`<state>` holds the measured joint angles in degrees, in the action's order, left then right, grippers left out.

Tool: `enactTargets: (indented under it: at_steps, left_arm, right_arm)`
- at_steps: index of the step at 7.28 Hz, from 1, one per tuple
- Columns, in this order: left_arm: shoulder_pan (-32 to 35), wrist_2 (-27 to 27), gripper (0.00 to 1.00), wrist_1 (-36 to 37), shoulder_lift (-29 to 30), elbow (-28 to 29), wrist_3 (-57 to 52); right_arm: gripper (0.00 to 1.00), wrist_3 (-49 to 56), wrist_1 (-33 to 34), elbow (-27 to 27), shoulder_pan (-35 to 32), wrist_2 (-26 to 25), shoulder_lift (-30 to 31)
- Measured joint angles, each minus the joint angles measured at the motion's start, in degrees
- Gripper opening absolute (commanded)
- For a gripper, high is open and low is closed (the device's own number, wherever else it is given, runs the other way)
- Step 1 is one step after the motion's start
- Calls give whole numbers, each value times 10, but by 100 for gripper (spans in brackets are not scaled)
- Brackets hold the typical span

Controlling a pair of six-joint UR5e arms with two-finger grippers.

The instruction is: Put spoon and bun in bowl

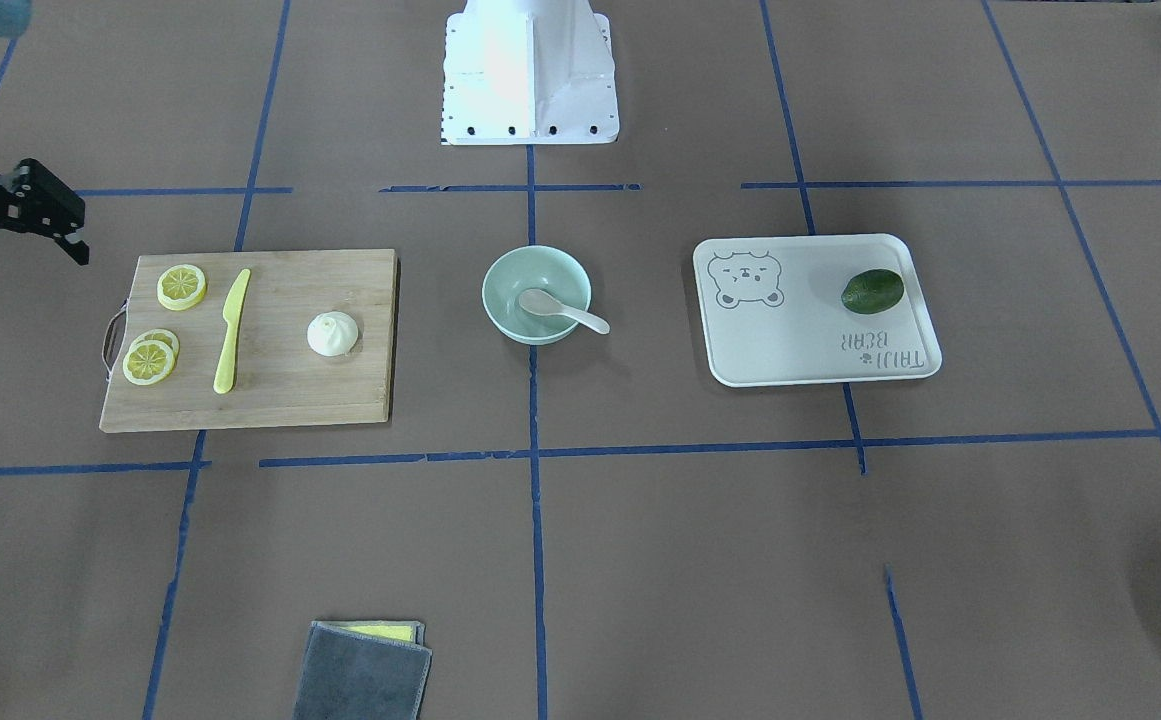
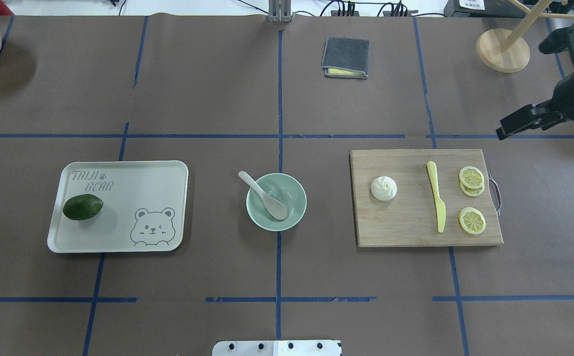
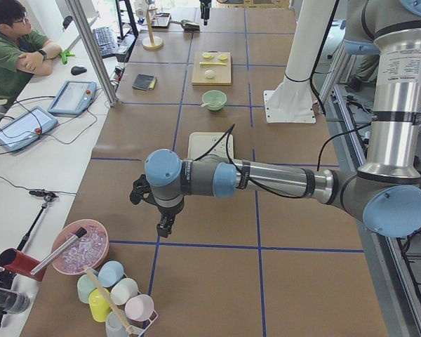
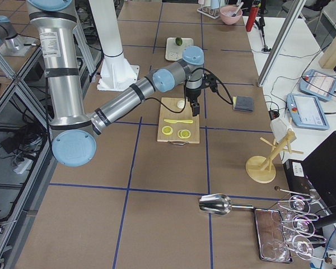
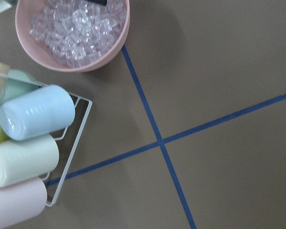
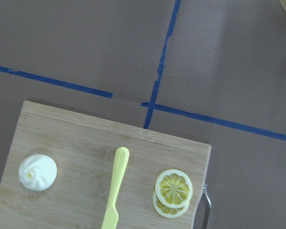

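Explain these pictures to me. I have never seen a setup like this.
It is a robot with two arms at a brown table. Two fixed cameras look down, one from behind the robot, one facing it; two look along the table from its ends; one rides each wrist. A small pale plastic spoon lies in a round mint-green bowl, handle over the rim. A white pleated bun sits on a wooden cutting board beside a yellow plastic knife and lemon slices. A dark green oval fruit lies on a white bear tray. The right hand hangs empty near the board; the left hand is far off, by pastel cups.
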<state>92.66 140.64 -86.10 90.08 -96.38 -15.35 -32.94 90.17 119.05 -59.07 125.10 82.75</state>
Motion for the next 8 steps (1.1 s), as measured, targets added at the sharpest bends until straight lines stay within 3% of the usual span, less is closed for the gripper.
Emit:
enactTargets:
  at_steps: [2, 3, 5, 8]
  left_arm:
    - [1, 10, 100, 0, -10, -8, -2]
    - [1, 6, 100, 0, -13, -6, -2]
    - [0, -8, 100, 3, -15, -7, -2]
    - [-1, -12, 100, 2, -16, -8, -2]
  right_arm:
    - [97, -130, -96, -31, 106, -84, -17]
    - [95, -168, -112, -55, 147, -116, -46]
    - [91, -209, -121, -113, 197, -155, -105]
    - [90, -217, -122, -139, 234, -180, -117]
